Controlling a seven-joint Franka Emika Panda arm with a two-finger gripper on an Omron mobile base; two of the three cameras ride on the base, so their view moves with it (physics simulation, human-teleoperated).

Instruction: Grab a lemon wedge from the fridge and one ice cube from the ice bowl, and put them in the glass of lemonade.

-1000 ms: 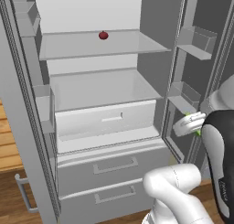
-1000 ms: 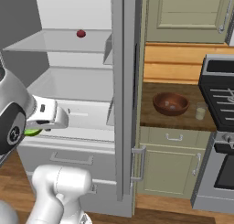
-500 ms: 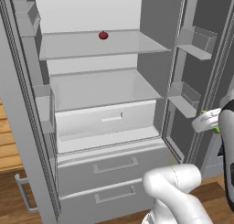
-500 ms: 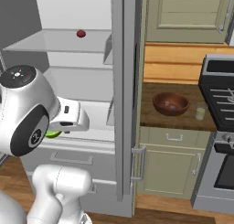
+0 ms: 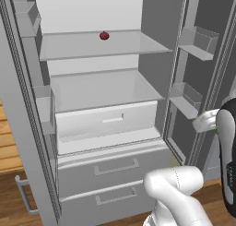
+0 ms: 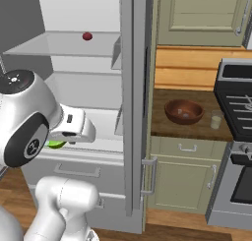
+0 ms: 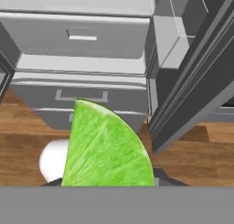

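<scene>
The lemon wedge (image 7: 107,147) is sitting right in front of the hand camera, yellow-green and translucent, its curved rind arcing from twelve o'clock down to four o'clock and its straight cut edge running along the nine o'clock side. It looks very light and rather soft, wet on the cut faces and so probably slippery; a firm squeeze would likely crush it or squirt it out. The safest purchase is probably across the two flat cut faces, with the rind left free.

The tool (image 6: 58,143) is clamped on the lemon wedge, jaws partly apart with the fruit between them. In the right base view a sliver of green is peeking out under the white hand, just at six o'clock of it. The wedge is therefore out of the fridge (image 5: 106,89), hanging in front of its open lower section, with the drawers showing behind it at twelve o'clock in the hand view.

The glass of lemonade (image 6: 215,120) is standing on the worktop (image 6: 197,129) at about three o'clock of the tool, well apart from it, just beside the ice bowl (image 6: 184,111) on that bowl's three o'clock side. A small red fruit (image 5: 104,35) is resting on the upper fridge shelf.
</scene>
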